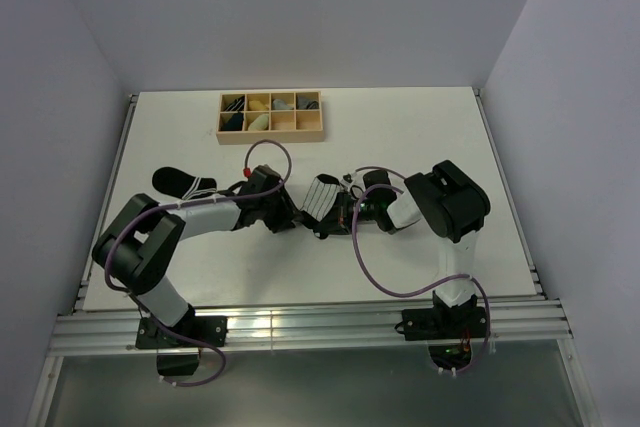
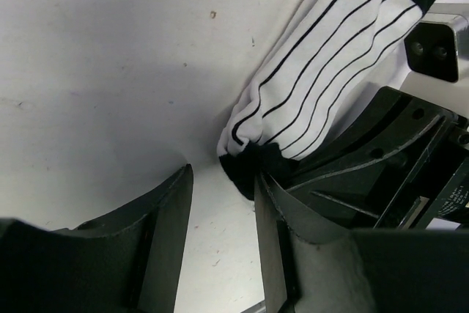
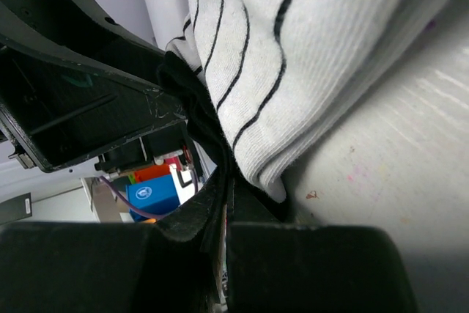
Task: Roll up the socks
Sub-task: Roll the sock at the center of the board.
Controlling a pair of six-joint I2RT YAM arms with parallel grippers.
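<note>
The white sock with thin black stripes [image 1: 322, 197] lies at the table's middle, between my two grippers. My right gripper [image 1: 347, 217] is shut on its black end [image 3: 192, 119], and the striped cloth [image 3: 308, 49] rises up from the jaws [image 3: 229, 181]. My left gripper [image 1: 290, 215] is open and empty. Bare table shows between its fingers [image 2: 223, 181], and the sock's held black end [image 2: 245, 168] lies just beyond its right fingertip. The black sock with white bands [image 1: 182, 183] lies flat to the left, by the left forearm.
A wooden compartment box [image 1: 309, 135] with several sock rolls stands at the back centre. The right gripper's body [image 2: 381, 159] sits close against the left one. Cables loop over both arms. Walls close in the table on the left, back and right.
</note>
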